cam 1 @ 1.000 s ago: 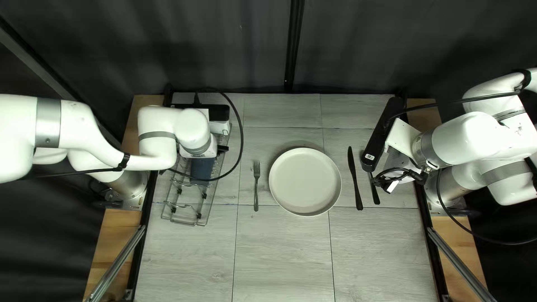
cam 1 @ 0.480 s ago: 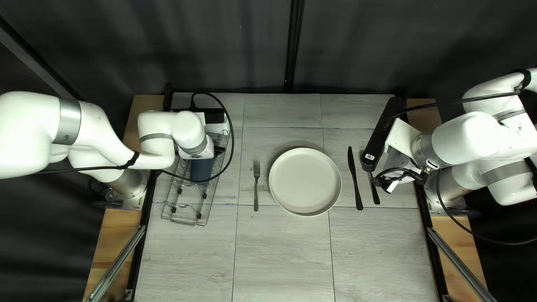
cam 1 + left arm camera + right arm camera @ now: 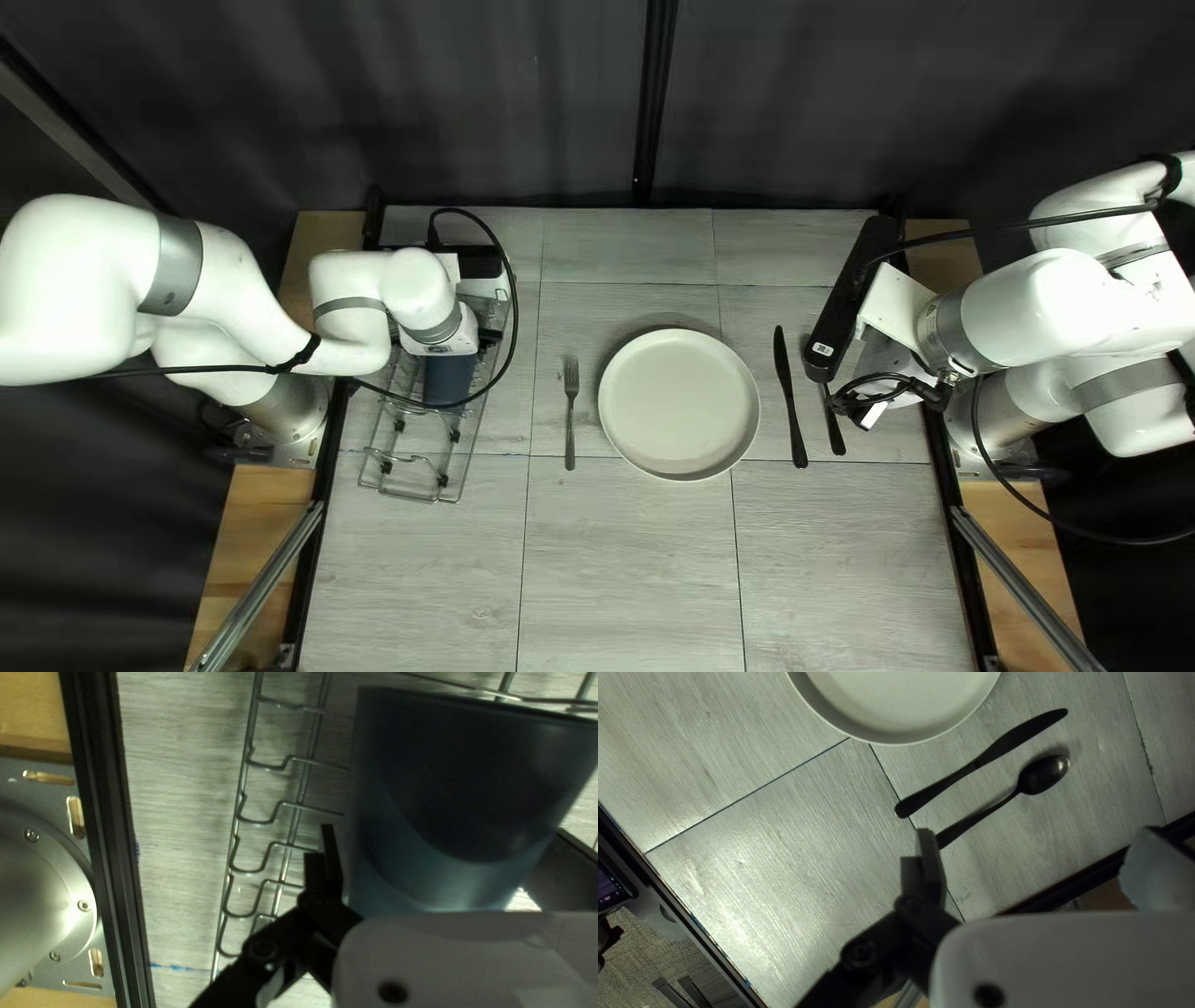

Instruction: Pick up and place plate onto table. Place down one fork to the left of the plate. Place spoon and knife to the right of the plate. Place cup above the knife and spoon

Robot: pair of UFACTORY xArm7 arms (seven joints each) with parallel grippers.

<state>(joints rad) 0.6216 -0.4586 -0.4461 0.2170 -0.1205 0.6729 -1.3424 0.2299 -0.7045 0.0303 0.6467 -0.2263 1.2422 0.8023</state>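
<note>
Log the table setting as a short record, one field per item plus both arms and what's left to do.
plate: on the table, between fork and knife
fork: left of the plate in the top left view, tines toward the far edge
knife: right of the plate
spoon: beside the knife, on its side away from the plate
cup: blue, at the wire rack
left arm: wrist over the rack
right arm: reaching over the spoon
remaining: setting the cup above knife and spoon

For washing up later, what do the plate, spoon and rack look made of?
Plate: probably ceramic or plastic, pale and evenly matte. Spoon: likely dark-coated metal, given the glint in its bowl. Rack: apparently bare metal wire, thin, bent and shiny.
</note>
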